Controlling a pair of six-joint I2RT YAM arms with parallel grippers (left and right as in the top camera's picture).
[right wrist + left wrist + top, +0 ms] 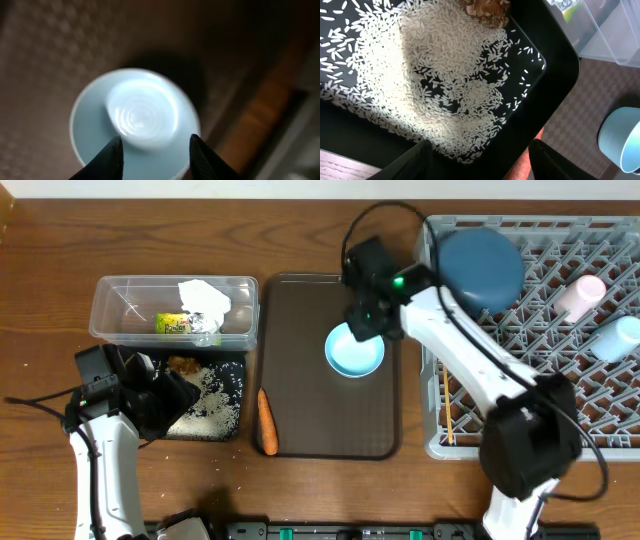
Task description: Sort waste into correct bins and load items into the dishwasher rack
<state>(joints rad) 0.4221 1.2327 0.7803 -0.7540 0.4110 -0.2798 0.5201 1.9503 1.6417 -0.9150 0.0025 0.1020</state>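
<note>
White rice (435, 75) and a brown lumpy food piece (485, 10) lie in the black tray (232, 370). My left gripper (172, 395) (481, 147) hangs open over the tray's near corner, holding nothing. The orange carrot (267, 423) (527, 162) lies just beyond that corner on the brown serving tray. A small pale bowl (354, 352) (135, 117) stands upright on the serving tray. My right gripper (363, 328) (155, 141) hovers open directly above it. The clear tub (120, 315) holds a crumpled napkin (204, 297) and a yellow-green wrapper (174, 324).
The grey dishwasher rack (600, 380) at the right holds a dark-blue bowl (480, 270), a pink cup (581, 295), a light-blue cup (617, 338) and chopsticks (447, 405). The brown serving tray (310, 410) lies between bins and rack.
</note>
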